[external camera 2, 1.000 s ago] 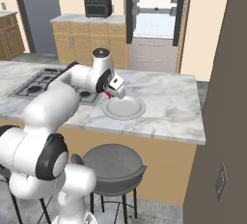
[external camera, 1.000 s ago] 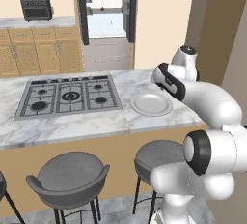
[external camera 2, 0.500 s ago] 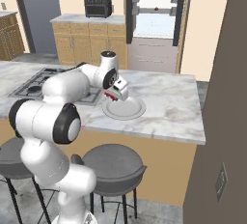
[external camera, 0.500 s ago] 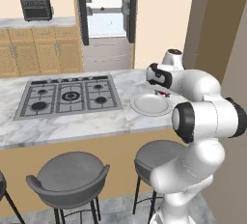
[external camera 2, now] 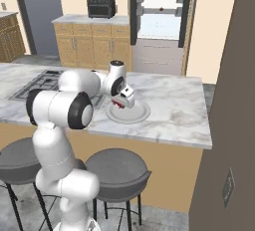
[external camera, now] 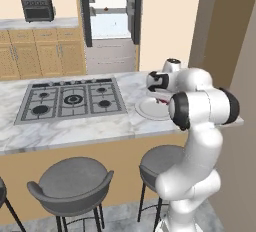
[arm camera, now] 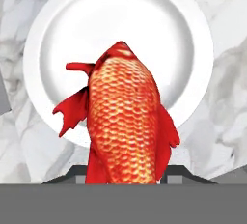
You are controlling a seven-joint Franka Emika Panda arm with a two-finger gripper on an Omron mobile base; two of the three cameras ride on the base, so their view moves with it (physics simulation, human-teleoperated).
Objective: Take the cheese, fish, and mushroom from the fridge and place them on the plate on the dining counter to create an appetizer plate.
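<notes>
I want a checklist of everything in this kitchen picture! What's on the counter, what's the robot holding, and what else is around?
Surface: dining counter, white-grey marble, with a steel gas cooktop set in it.
Job's things: fish, red-orange, in the gripper above the plate; plate bare otherwise. Fridge stands open at the back; a small yellow item and a small dark one sit on its shelves, too small to name.
Clutter: nothing seen.
Grippers: gripper shut on the fish, over the plate.
Cables: nothing seen.
Surroundings: grey stools in front of the counter, wooden cabinets, a dark toaster oven on the wall counter.
</notes>
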